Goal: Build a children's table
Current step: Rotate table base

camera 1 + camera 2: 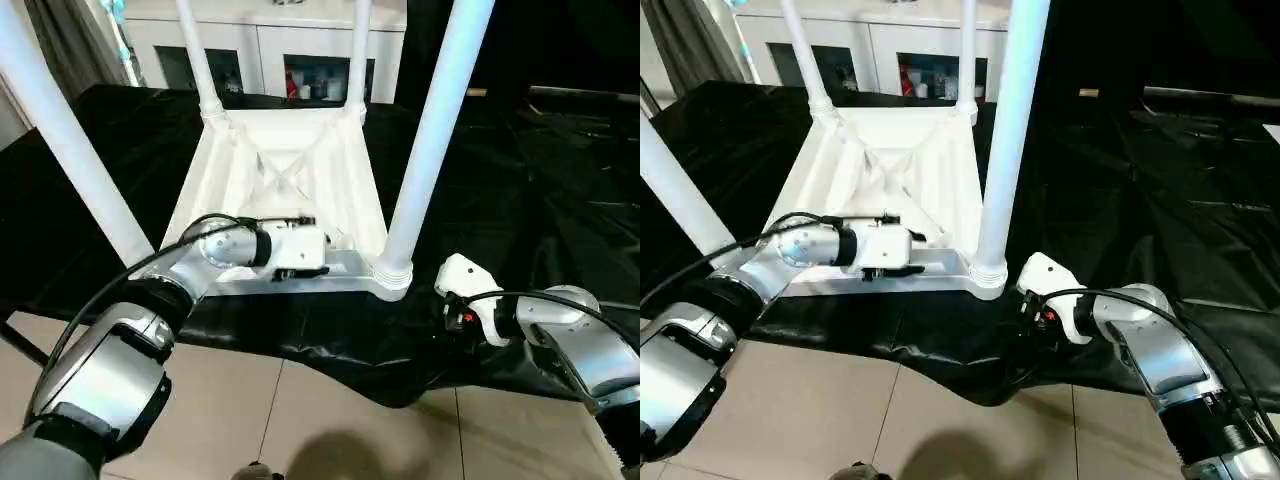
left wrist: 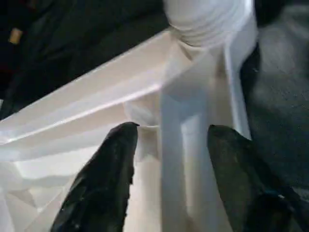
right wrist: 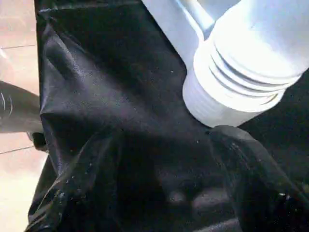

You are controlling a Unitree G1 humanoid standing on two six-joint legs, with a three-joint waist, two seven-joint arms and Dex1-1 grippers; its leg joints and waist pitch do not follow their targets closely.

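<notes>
The children's table [image 1: 290, 170] lies upside down on the black sheet, its ribbed underside facing up and four white legs rising from the corner sockets. The near right leg [image 1: 430, 130] stands in its ringed socket [image 3: 231, 96]. My left gripper [image 2: 174, 133] reaches into the underside near that corner, open, with one black finger [image 2: 106, 179] on each side of a white rib [image 2: 181, 145]; a gap shows beside the rib. My right gripper [image 3: 166, 140] hovers low over the sheet just short of the same socket, open and holding nothing.
The large black-sheeted table [image 1: 520, 180] ends close to me, its sheet hanging over the front edge above a tiled floor [image 1: 300, 420]. A white glass-door cabinet [image 1: 290, 50] stands behind it. A grey curtain [image 1: 60, 40] hangs at the far left.
</notes>
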